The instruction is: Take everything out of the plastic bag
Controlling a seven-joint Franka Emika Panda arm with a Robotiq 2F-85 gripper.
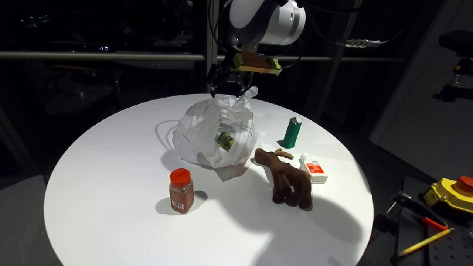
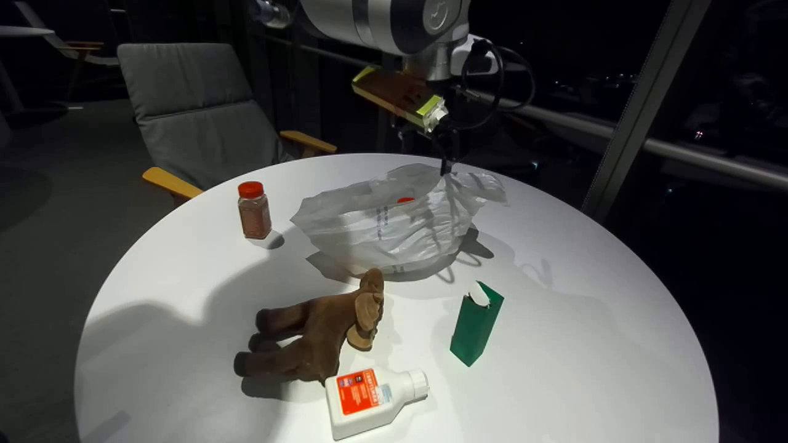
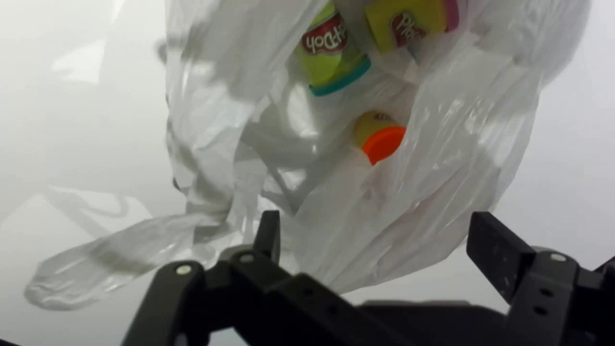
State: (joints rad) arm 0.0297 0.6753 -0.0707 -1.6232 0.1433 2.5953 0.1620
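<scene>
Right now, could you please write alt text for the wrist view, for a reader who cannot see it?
An open white plastic bag holds a teal-lidded yellow tub, a pink-lidded yellow tub and an orange-lidded yellow tub, each partly visible. Across the bottom of the picture, the black gripper stands open.

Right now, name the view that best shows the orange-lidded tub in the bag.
The wrist view: it looks into the bag, showing the tub, orange lid and yellowish side. In an exterior view only an orange-red patch, probably that lid, shows past the bag's edge; elsewhere I cannot make it out.
</scene>
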